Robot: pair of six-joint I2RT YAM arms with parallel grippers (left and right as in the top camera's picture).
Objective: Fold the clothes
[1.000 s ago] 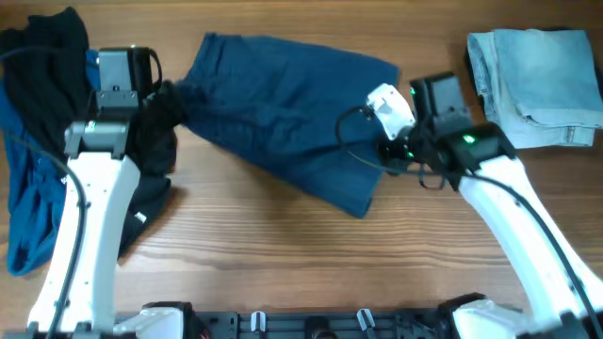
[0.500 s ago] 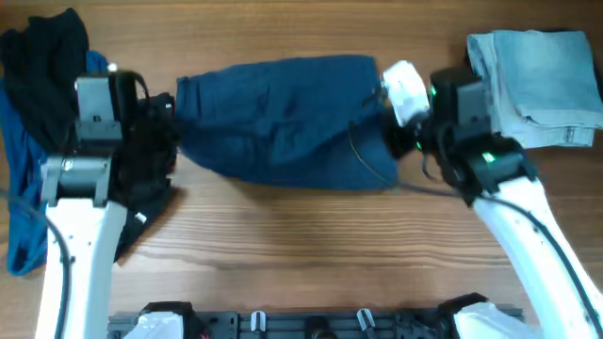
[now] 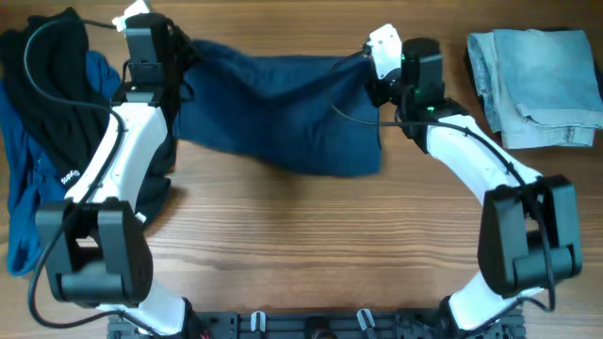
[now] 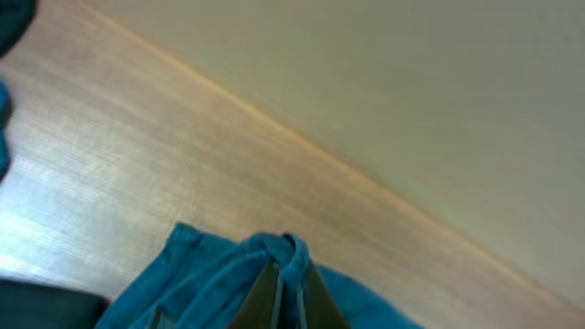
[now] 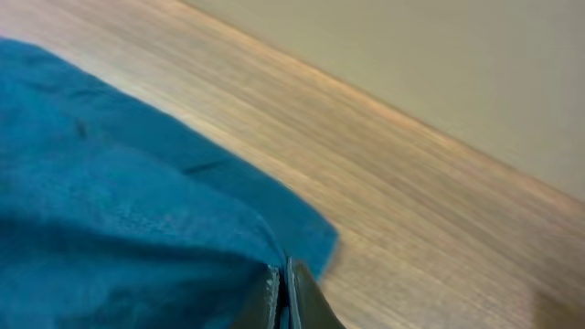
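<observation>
Navy shorts (image 3: 283, 113): stretched sideways across the far middle of the wooden table (image 3: 311, 245), one upper corner at each gripper. The lower edge sags toward the near side.
Left gripper (image 4: 285, 291): fingers pinched together on a bunched fold at the shorts' left corner.
Right gripper (image 5: 282, 291): fingers clamped tight on the edge of the shorts' right corner.
Black garment (image 3: 52, 56): heaped at far left, lying over a mid-blue garment (image 3: 24, 207).
Pale denim piece (image 3: 537, 85): folded, far right corner, apart from the shorts.
</observation>
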